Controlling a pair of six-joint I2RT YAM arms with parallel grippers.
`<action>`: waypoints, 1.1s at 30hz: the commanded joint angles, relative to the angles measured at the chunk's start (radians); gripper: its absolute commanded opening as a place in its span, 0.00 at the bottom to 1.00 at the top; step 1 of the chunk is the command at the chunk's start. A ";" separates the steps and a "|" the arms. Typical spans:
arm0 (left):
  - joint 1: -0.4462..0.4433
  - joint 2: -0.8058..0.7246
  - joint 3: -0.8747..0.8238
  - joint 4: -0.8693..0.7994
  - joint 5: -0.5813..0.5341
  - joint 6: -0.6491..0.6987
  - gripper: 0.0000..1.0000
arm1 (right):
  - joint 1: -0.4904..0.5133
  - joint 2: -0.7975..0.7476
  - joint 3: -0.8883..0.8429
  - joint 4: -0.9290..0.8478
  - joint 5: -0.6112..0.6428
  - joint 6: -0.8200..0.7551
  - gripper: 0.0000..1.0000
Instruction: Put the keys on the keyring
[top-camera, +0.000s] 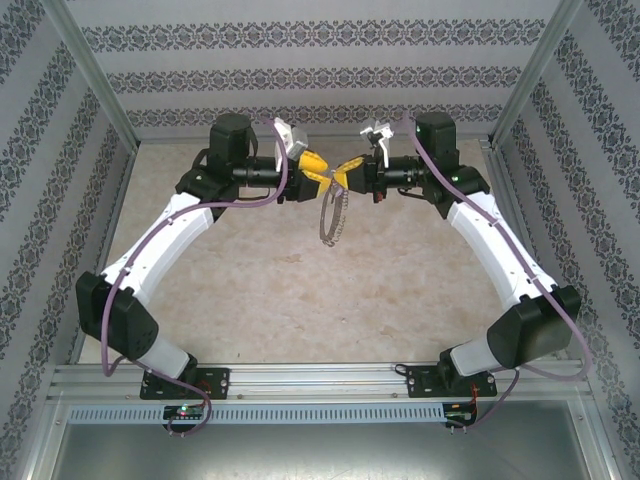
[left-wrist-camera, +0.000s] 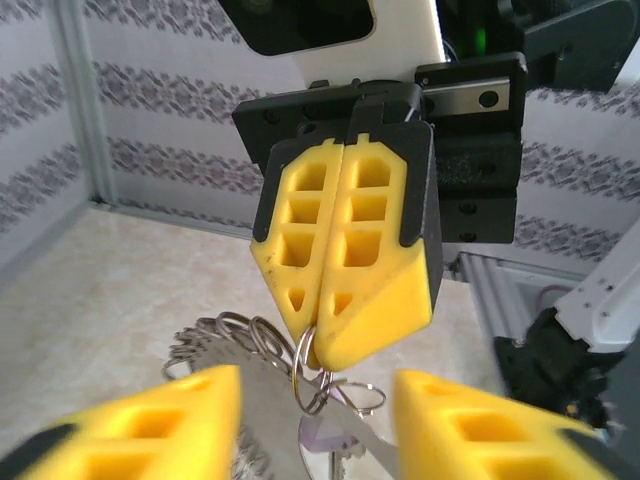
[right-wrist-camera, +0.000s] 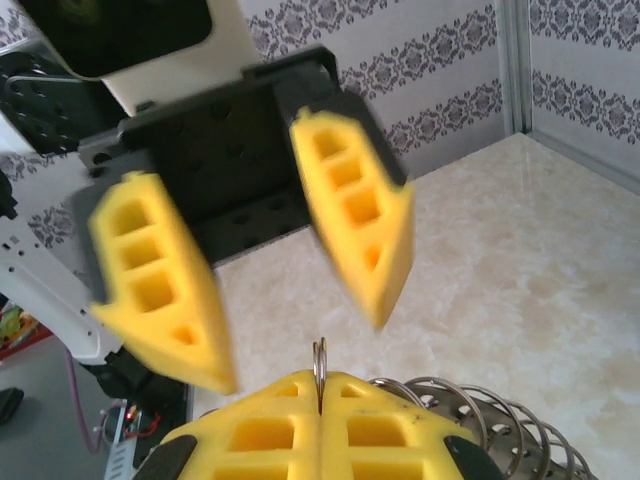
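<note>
- From above, my two grippers meet nose to nose over the far half of the table (top-camera: 250, 290), and the keyring (top-camera: 330, 215) hangs under them in mid-air, a thin dark hoop standing on edge, clear of the tabletop.
- The overhead view gives the hoop whole, but its fringe is only a ragged edge there. My wrist cameras show that fringe as separate silvery loops fanned along the rim.
- My right wrist camera shows the hoop's rim and loops curving off to the lower right, just beside my own fingers.
- My left wrist camera shows the loops bunched below and left of my right gripper's tip. A flat silvery strip (left-wrist-camera: 365, 455) lies at the bottom edge; I cannot tell whether it is a key.
- My right gripper (left-wrist-camera: 318, 352) has its yellow pads pressed flat together, no gap between them. One small loop (right-wrist-camera: 319, 358) of the keyring is pinched at their tips, so the hoop hangs from that pinch.
- My left gripper (right-wrist-camera: 298, 352) stands with its fingers well apart, one to either side of the pinched loop. It grips nothing, and I cannot tell whether either pad brushes the loops.
</note>
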 joint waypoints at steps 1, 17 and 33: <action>0.004 -0.072 0.007 -0.011 -0.114 0.061 0.88 | 0.005 0.029 0.124 -0.255 0.022 -0.181 0.00; 0.019 -0.054 0.109 -0.152 -0.298 0.278 0.99 | 0.087 0.264 0.634 -0.897 0.315 -0.522 0.00; 0.040 0.062 0.273 -0.525 0.018 0.326 0.63 | 0.113 0.397 0.960 -1.170 0.419 -0.628 0.00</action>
